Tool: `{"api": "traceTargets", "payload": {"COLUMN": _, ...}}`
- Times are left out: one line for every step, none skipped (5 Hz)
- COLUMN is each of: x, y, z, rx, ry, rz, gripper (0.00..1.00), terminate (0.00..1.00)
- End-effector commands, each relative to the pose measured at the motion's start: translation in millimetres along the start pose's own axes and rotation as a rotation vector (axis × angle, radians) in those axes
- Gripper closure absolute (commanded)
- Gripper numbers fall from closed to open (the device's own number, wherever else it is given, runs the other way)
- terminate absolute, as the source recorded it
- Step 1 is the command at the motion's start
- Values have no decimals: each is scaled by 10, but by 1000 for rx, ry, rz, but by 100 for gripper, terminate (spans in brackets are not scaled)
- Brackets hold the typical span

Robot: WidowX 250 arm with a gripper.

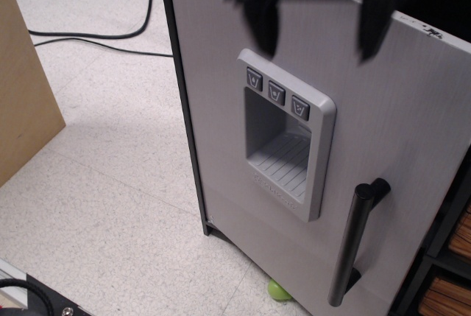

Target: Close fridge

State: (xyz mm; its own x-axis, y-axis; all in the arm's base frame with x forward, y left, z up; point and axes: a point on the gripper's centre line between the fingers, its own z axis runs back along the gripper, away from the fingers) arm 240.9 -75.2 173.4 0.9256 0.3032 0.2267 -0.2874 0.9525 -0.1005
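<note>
The fridge's brushed silver-grey door (397, 124) fills the middle and right of the view, swung across the front of the dark cabinet. It bears a dispenser recess (283, 135) with three buttons and a dark vertical bar handle (353, 246) at lower right. The shelves and inner bins are hidden behind the door. My gripper (318, 18) hangs blurred at the top of the frame, in front of the door's upper part. Its two dark fingers (259, 14) stand wide apart and hold nothing.
A tan wooden board (22, 88) leans at the left edge. Black cables (96, 36) run over the white tiled floor at upper left. A small green object (280, 290) lies on the floor under the door. Wooden items (449, 286) sit in a rack at lower right.
</note>
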Motion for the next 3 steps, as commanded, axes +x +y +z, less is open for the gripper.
{"api": "traceTargets", "payload": {"x": -135, "y": 52, "z": -572, "rx": 19, "ry": 15, "rz": -148, "gripper": 0, "terminate": 0}}
{"api": "traceTargets", "payload": {"x": -113, "y": -67, "z": -692, "rx": -20, "ry": 24, "rz": -242, "gripper": 0, "terminate": 0}}
{"api": "traceTargets", "payload": {"x": 8, "y": -245, "z": -828, "rx": -53, "ry": 28, "rz": -274, "gripper": 0, "terminate": 0}}
